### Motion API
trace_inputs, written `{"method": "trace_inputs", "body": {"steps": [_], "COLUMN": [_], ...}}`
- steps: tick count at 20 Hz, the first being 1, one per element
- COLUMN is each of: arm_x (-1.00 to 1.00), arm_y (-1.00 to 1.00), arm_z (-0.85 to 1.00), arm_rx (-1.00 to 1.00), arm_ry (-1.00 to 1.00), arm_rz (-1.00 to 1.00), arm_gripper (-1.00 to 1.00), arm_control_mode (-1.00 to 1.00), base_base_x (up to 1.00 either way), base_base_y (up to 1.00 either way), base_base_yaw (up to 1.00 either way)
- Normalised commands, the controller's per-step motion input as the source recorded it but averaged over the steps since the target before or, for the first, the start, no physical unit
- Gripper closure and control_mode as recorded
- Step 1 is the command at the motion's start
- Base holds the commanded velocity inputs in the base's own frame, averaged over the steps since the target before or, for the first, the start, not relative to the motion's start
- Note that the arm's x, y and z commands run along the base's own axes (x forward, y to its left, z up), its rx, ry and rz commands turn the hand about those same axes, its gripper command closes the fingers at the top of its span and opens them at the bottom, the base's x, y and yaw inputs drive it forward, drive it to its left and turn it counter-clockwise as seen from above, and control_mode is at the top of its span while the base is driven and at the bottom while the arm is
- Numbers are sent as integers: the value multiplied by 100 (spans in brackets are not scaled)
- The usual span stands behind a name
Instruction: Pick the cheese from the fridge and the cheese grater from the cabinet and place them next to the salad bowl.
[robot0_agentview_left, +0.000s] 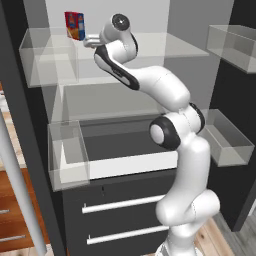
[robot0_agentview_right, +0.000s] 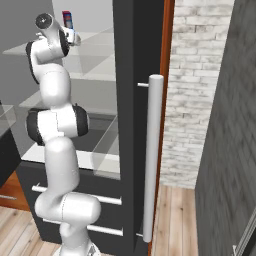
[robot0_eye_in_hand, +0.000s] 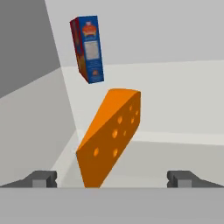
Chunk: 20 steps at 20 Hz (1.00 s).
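The cheese (robot0_eye_in_hand: 111, 135) sits right ahead of the gripper (robot0_eye_in_hand: 113, 178), between the two spread fingertips (robot0_eye_in_hand: 41, 178) and a touch nearer the one on the view's left, with clear gaps either side so nothing is pinched. It lies on a pale shelf inside the fridge (robot0_agentview_left: 125, 47), an orange wedge dotted with round holes, narrow end toward the hand. Just behind it on the same shelf stands the red-and-blue printed box (robot0_eye_in_hand: 87, 48).
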Motion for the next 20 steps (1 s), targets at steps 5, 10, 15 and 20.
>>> {"method": "trace_inputs", "body": {"steps": [5, 10, 15, 20], "arm_x": [38, 33, 8, 0], "arm_y": [7, 2, 0, 0], "arm_z": [0, 0, 7, 3], "arm_rx": [0, 0, 0, 0], "arm_ry": [1, 2, 1, 0], "arm_rz": [0, 0, 0, 0], "arm_gripper": [-100, -100, -100, -100], "arm_control_mode": [-100, -100, -100, -100], "base_base_x": [0, 0, 0, 0], "base_base_y": [0, 0, 0, 0], "base_base_yaw": [0, 0, 0, 0]}}
